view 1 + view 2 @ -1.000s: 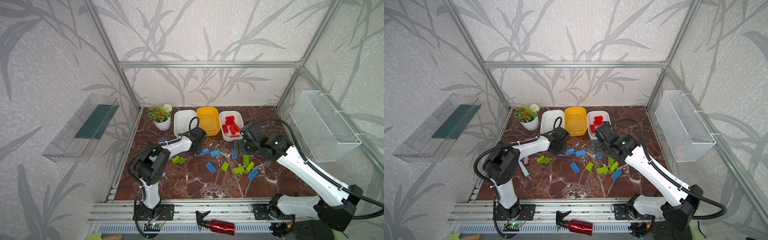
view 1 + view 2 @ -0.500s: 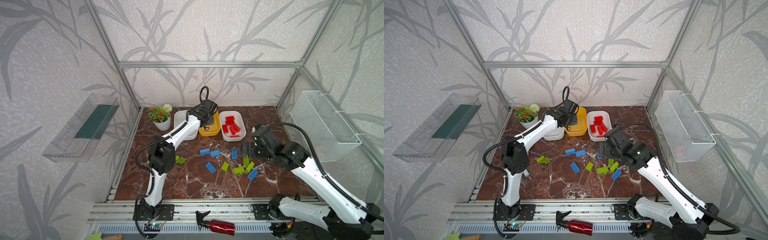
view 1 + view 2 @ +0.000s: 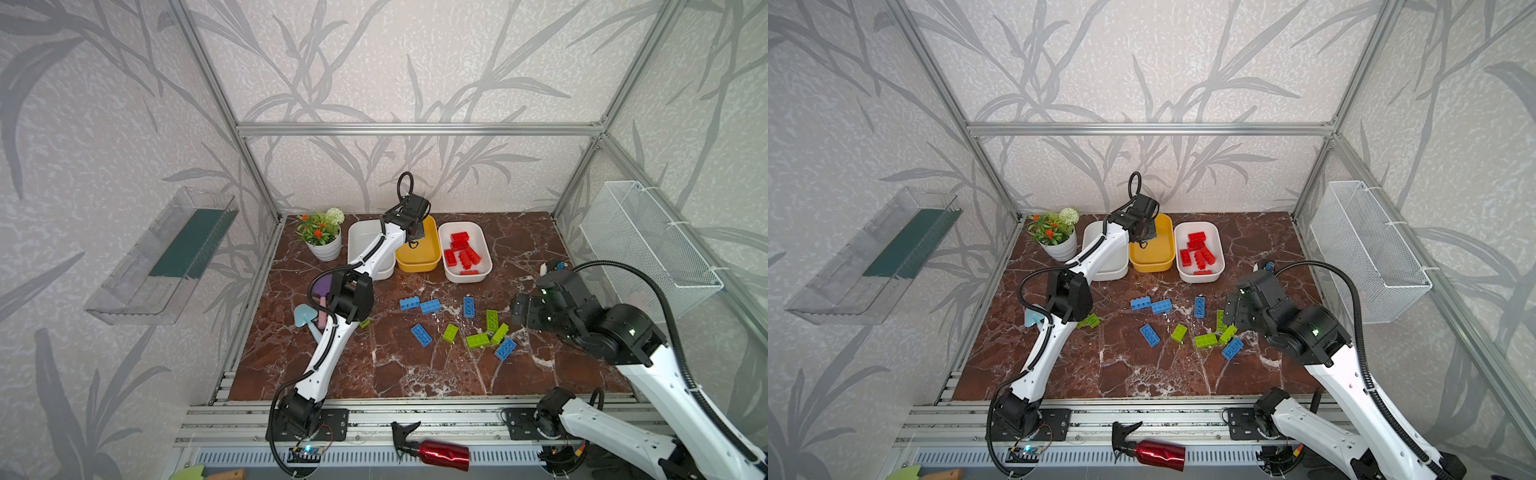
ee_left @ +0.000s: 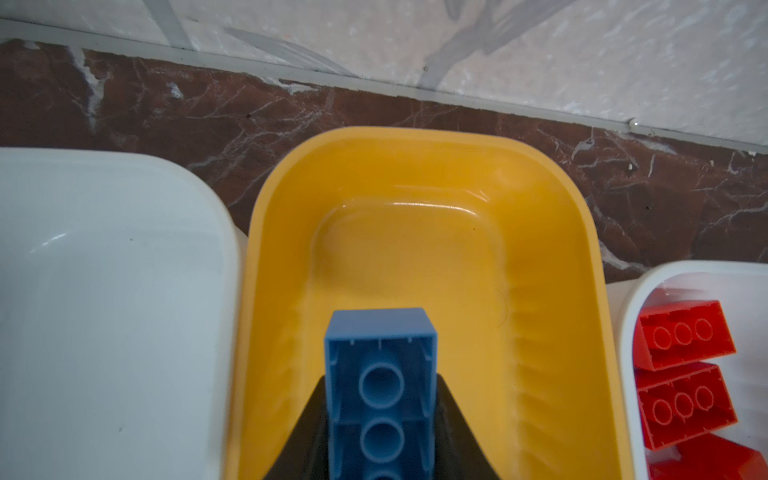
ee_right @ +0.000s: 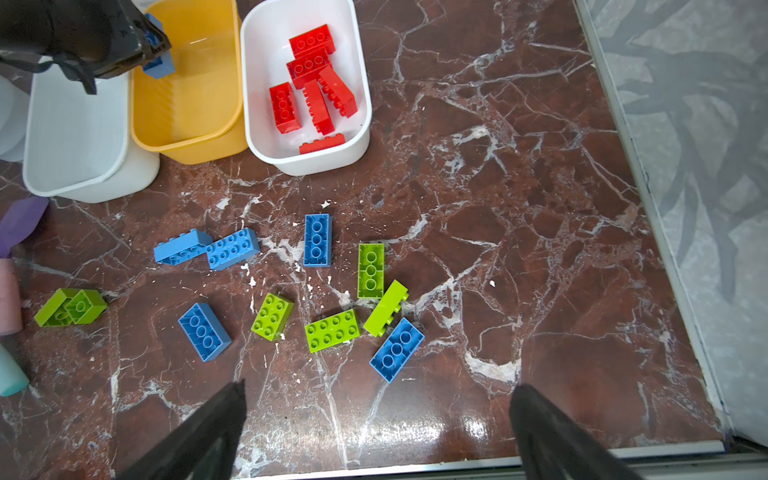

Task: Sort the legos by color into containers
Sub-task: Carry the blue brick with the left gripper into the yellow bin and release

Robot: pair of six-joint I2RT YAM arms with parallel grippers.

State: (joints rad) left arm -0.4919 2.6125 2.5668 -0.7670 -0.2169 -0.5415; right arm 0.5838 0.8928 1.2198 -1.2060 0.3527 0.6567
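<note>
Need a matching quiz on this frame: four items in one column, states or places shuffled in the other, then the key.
Column 1
1. left gripper
2. right gripper
3. middle tub
4. right-end tub

Column 2
A. holds red bricks
B. open, nothing between the jaws
C. yellow, under the left gripper
D. shut on a blue brick

Pairs: 1-D, 2-B, 3-C, 4-A
</note>
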